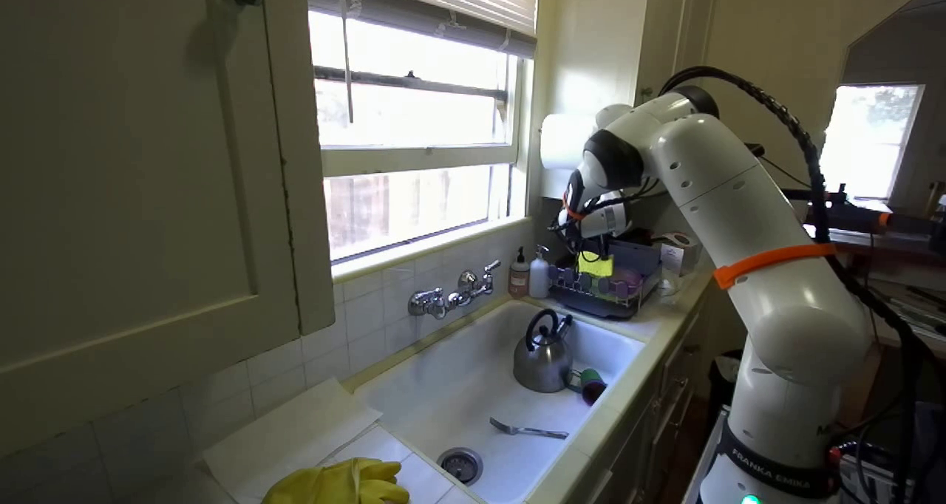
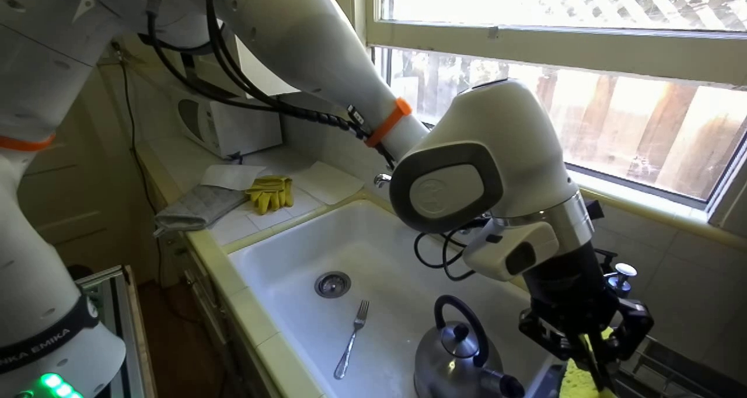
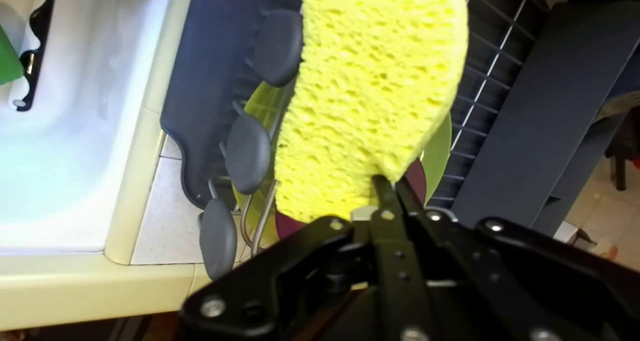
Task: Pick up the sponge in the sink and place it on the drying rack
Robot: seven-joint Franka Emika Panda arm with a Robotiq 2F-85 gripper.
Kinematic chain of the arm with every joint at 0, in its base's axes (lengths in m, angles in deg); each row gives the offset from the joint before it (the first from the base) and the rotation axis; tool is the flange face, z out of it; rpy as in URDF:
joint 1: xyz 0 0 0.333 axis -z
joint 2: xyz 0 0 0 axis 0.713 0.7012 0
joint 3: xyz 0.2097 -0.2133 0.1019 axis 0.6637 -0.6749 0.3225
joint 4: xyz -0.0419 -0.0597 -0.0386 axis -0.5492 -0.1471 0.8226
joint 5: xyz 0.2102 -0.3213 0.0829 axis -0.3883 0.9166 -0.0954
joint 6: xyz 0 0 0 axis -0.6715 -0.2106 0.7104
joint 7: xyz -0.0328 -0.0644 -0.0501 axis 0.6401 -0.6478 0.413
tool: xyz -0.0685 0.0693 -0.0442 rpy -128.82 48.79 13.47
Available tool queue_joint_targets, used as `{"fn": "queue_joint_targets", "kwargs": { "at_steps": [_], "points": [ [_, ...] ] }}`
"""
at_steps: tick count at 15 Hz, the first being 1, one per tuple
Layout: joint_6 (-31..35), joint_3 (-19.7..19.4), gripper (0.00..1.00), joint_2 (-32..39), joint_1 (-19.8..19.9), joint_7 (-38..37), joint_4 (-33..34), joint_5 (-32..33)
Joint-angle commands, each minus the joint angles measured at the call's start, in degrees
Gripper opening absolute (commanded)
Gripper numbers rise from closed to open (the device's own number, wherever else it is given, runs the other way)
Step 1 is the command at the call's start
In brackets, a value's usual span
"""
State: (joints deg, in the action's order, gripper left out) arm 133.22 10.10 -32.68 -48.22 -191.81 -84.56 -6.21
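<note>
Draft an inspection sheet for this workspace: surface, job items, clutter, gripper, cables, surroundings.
Surface: white sink with its drain visible; tiled counter alongside.
Job's things: yellow sponge out of the sink, held over the drying rack; whether it touches the rack is unclear.
Clutter: kettle, fork and a green item I can't identify, in the sink; yellow gloves on the counter.
Gripper: closed, pinching the sponge.
Cables: black cables run along the arm, with loops hanging near the wrist.
Surroundings: window above the sink; two pump bottles beside the rack; microwave on the counter.
</note>
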Motion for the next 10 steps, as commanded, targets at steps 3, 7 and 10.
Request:
{"fn": "queue_joint_targets", "kwargs": {
  "at_steps": [3, 7, 10],
  "points": [
    [-1.97, -2.76, 0.01, 3.19, -2.17, -11.67, 0.82, 4.06],
    [-2.67, -3.37, 0.01, 4.13, -2.93, -14.68, 0.63, 6.15],
    [-2.67, -3.79, 0.01, 4.44, -3.64, -15.3, 0.28, 7.67]
  ]
}}
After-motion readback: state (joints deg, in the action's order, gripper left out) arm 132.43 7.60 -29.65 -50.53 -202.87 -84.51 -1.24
